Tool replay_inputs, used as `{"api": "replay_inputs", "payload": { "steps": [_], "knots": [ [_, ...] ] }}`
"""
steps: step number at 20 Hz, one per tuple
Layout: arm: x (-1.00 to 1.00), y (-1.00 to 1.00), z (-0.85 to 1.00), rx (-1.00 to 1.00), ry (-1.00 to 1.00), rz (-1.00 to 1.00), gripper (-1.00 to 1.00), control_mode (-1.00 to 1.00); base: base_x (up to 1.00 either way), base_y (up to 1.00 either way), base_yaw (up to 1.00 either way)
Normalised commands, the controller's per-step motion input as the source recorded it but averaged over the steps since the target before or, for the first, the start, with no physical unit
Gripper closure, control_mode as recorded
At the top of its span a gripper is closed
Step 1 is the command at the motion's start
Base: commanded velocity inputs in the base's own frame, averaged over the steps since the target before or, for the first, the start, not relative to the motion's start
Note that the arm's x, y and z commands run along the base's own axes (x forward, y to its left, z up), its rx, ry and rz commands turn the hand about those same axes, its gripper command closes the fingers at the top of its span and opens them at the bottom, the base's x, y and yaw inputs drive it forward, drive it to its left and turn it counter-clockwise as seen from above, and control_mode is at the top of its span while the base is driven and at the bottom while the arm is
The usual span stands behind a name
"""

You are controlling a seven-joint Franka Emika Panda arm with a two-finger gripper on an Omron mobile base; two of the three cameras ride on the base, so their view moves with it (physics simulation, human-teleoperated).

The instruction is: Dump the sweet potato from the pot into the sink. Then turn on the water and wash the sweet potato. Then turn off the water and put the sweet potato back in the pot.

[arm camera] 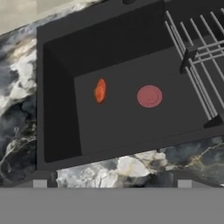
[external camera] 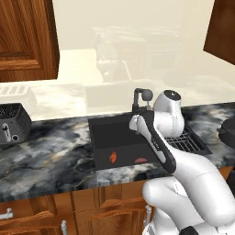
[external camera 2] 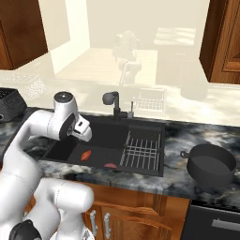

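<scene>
The sweet potato [arm camera: 100, 90] [external camera: 113, 157] [external camera 2: 86, 155] is a small orange-red lump on the floor of the black sink [external camera: 103, 133] [external camera 2: 61, 149] [arm camera: 109, 127], left of the middle. My gripper [arm camera: 112, 184] [external camera 2: 86, 135] hangs above the basin near its front rim, looking down into it. It is open, its tips wide apart with nothing between them. The black pot [external camera 2: 211, 165] [external camera: 227, 131] stands upright on the counter to the right of the sink; its inside looks dark and empty.
A flat red disc [arm camera: 149, 96] [external camera 2: 110, 165] lies on the basin floor right of the sweet potato. A wire rack [external camera 2: 143, 150] [arm camera: 197, 52] covers the sink's right part. The black faucet [external camera 2: 114, 104] [external camera: 139, 98] stands behind the basin. A toaster [external camera: 11, 124] is at far left.
</scene>
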Motion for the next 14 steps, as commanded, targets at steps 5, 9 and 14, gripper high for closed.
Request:
{"api": "replay_inputs", "payload": {
  "steps": [5, 9, 14],
  "knots": [
    [0.25, 0.22, -0.22, -0.04, 0.11, -0.02, -1.0, -1.0, 0.0, 0.0, 0.0],
    [0.26, 0.18, -0.4, -0.09, 0.09, -0.01, -1.0, -1.0, 0.0, 0.0, 0.0],
    [0.26, 0.08, -0.46, -0.08, 0.05, 0.0, -1.0, -1.0, 0.0, 0.0, 0.0]
  ]
}}
